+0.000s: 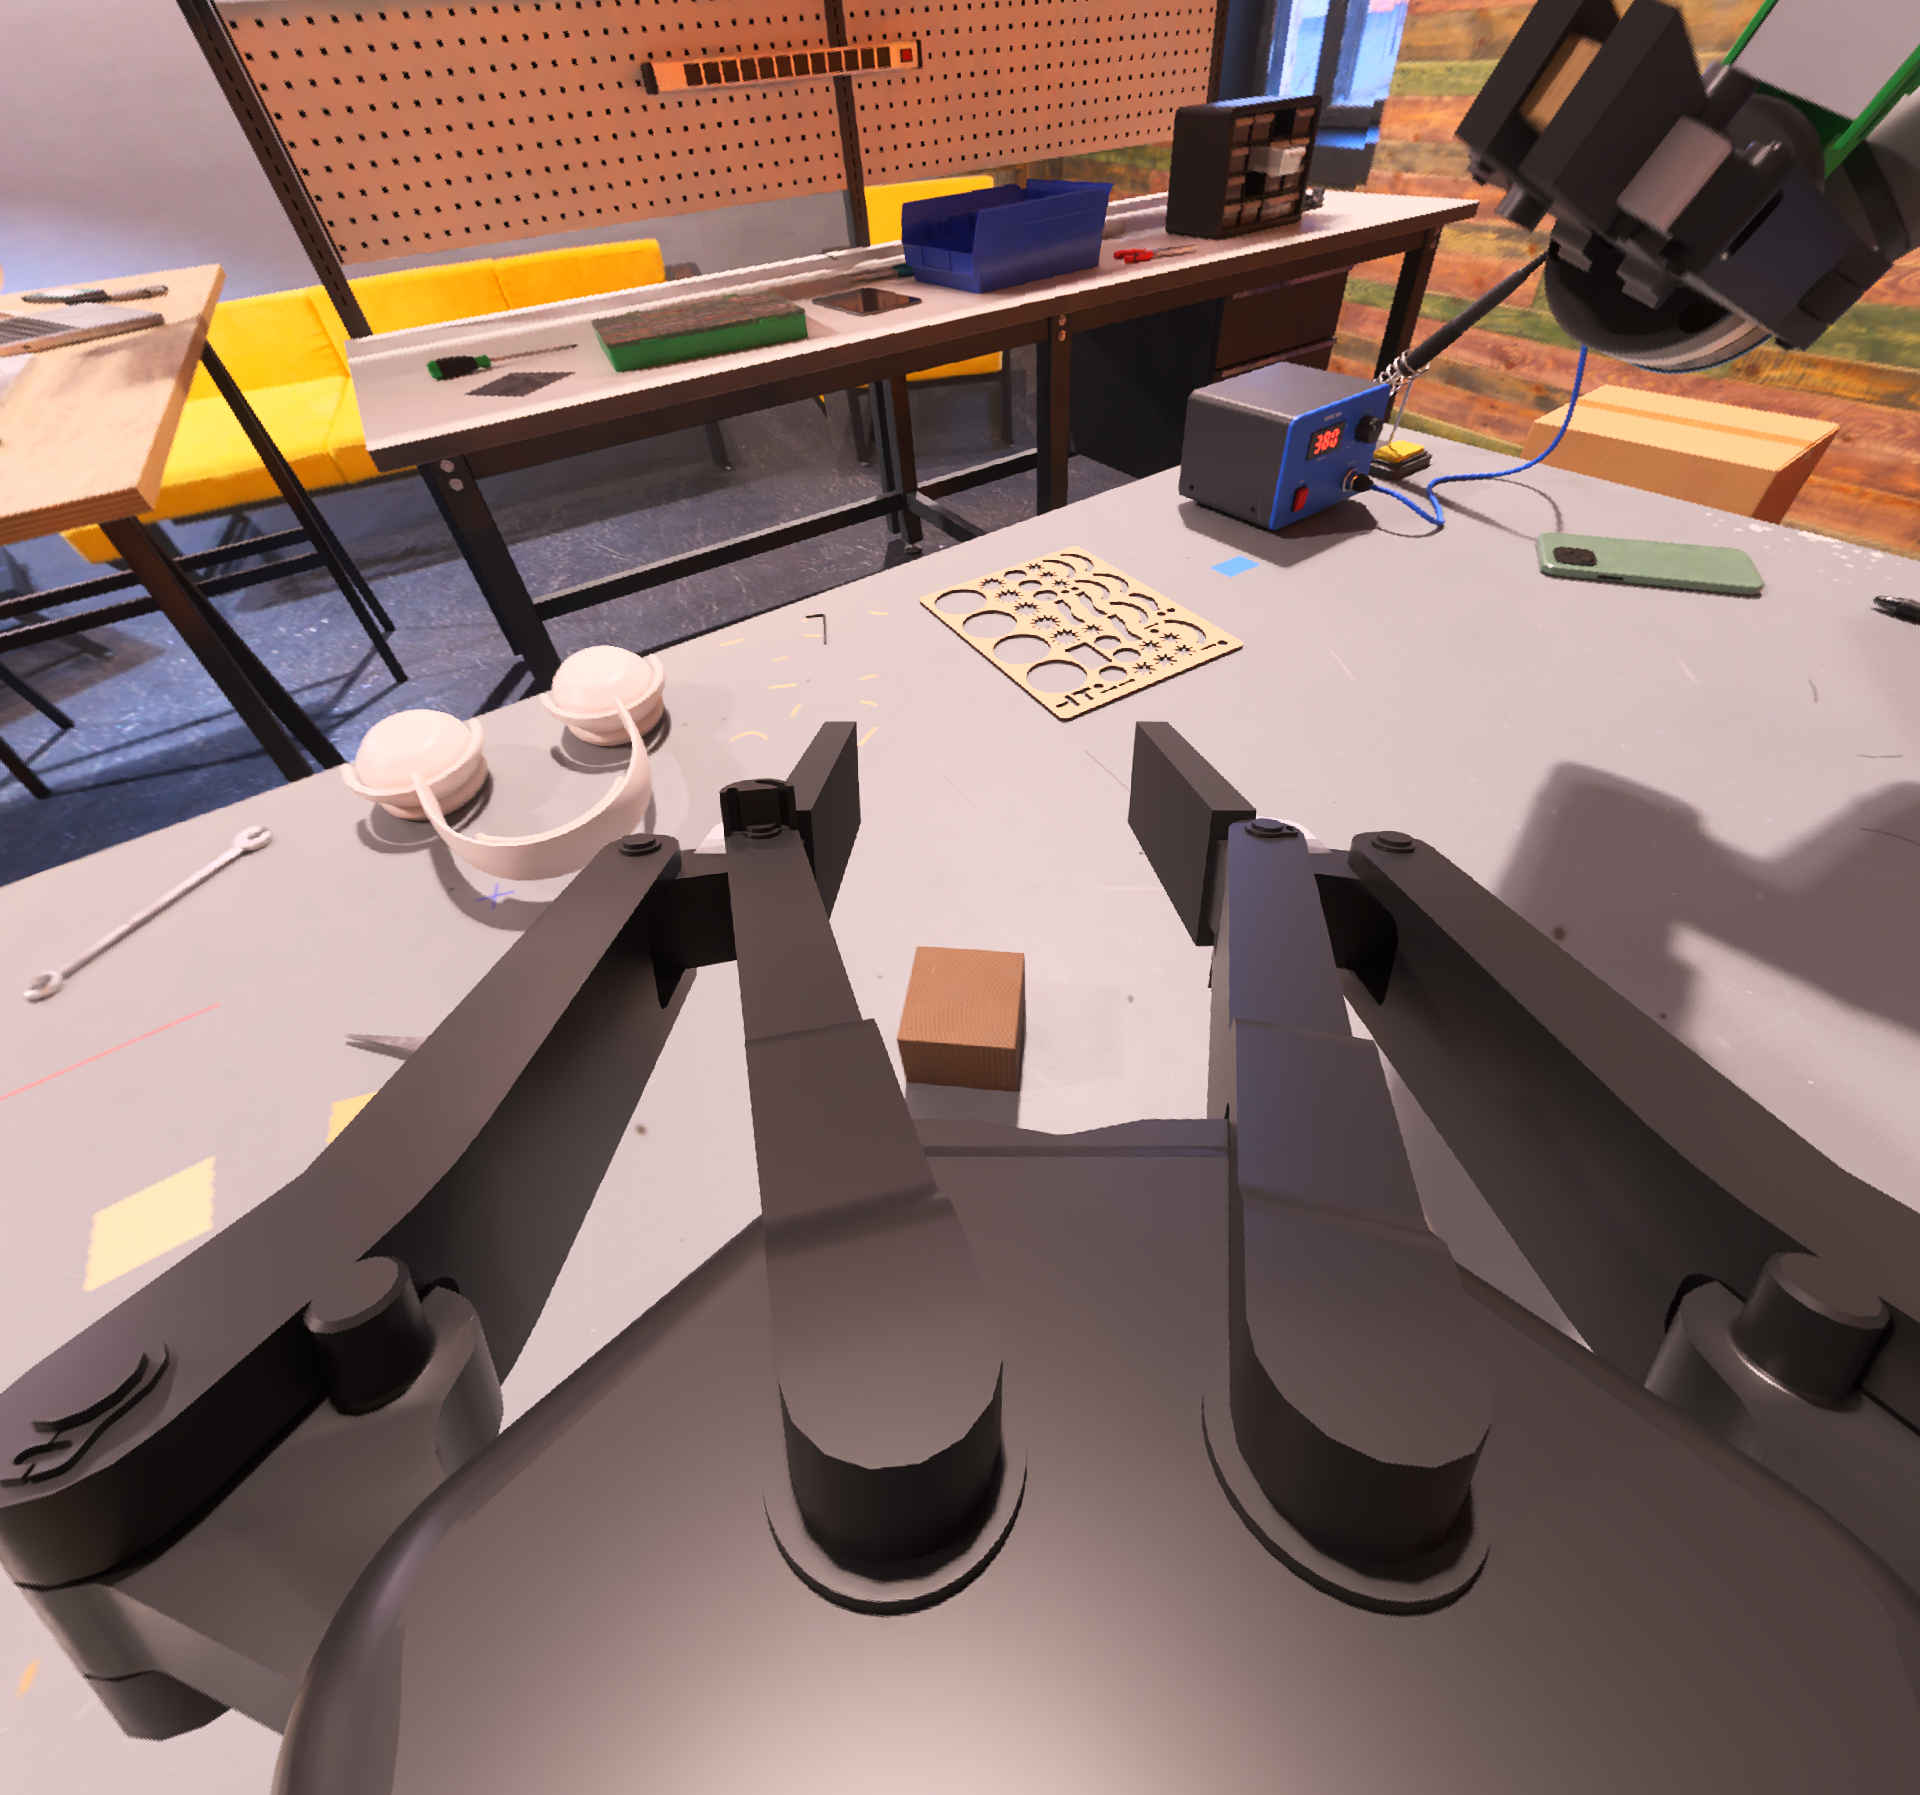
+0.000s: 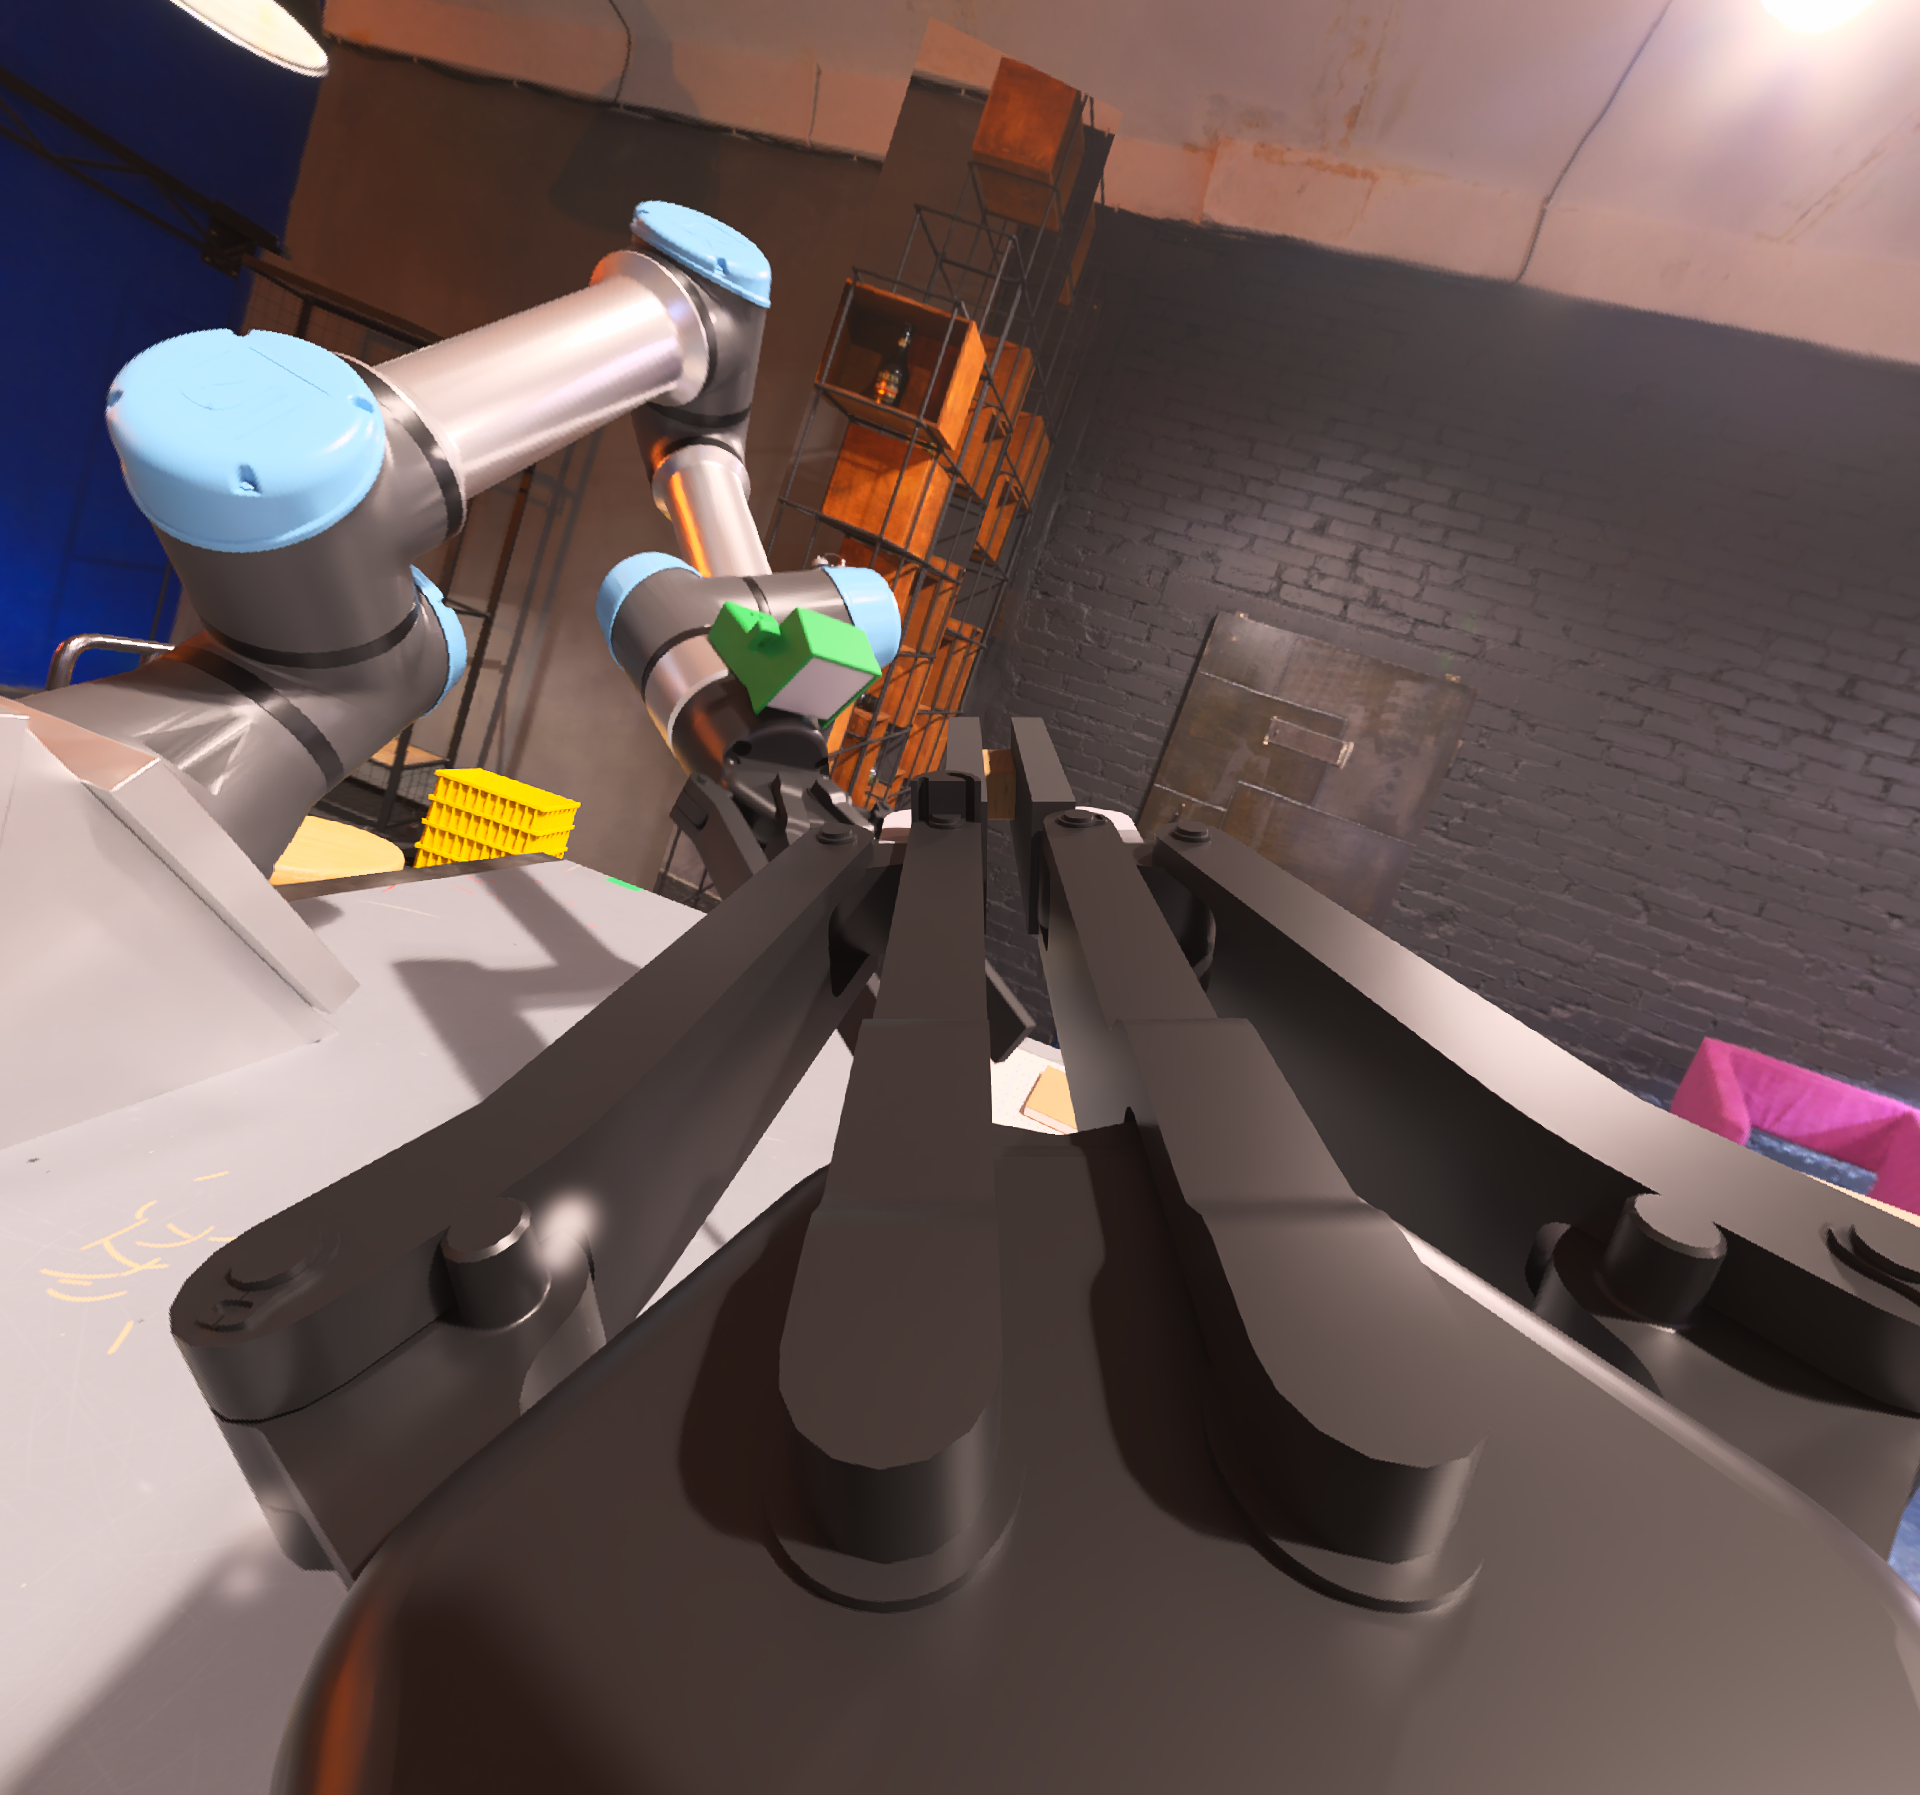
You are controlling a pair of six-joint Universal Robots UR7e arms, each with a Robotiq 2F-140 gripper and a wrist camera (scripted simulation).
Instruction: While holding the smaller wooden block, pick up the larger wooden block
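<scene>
Where the left wrist view looks down on the grey worktop (image 1: 1455, 758), it shows items the right wrist view lacks: the larger wooden block (image 1: 963, 1016), white headphones (image 1: 509, 758), a wrench (image 1: 145, 914), a tan stencil (image 1: 1081, 631), a soldering station (image 1: 1283, 444) and a green phone (image 1: 1650, 564). The left gripper (image 1: 994, 789) hangs above the worktop with its fingers (image 1: 831, 789) spread wide and holding nothing; the larger wooden block lies flat below, between them and nearer the palm, apart from both.

The right wrist view points upward across the room and shows the left arm (image 2: 540, 363). The right gripper (image 2: 997, 779) has its fingers (image 2: 961, 758) drawn close, clamped on the smaller wooden block (image 2: 1000, 782), of which only a sliver shows. The left wrist view confirms this grasp at upper right, high above the worktop.
</scene>
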